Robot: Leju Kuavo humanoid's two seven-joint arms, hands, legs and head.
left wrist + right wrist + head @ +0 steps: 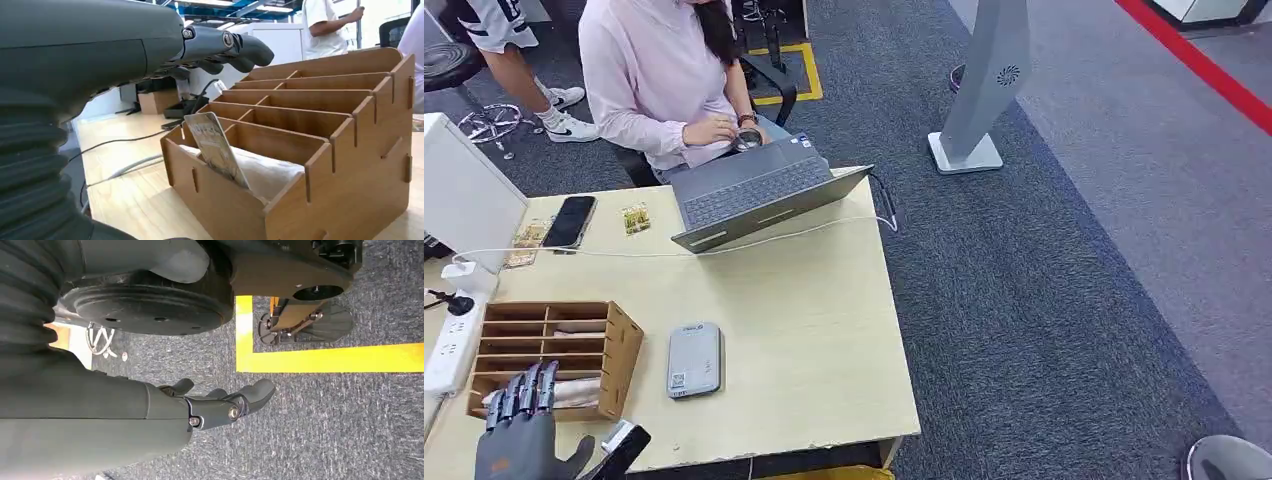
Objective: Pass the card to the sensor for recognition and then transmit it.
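Task barely begun: I am hovering my left hand (522,432), fingers spread and empty, above the rack (620,345) where the card (216,148) is leaning, sensor (694,359) untouched, right hand (220,402) hanging loosely open.

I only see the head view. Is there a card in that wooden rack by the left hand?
Observer: Yes. The left wrist view shows a card sticking up, tilted, from the rack's slot nearest the robot.
Operator: Is the hand holding it?
Observer: No. The left hand is above the rack, and its fingers are apart from the card.
Operator: Where's the other hand?
Observer: The right hand hangs over carpet near a yellow tape line, holding nothing.
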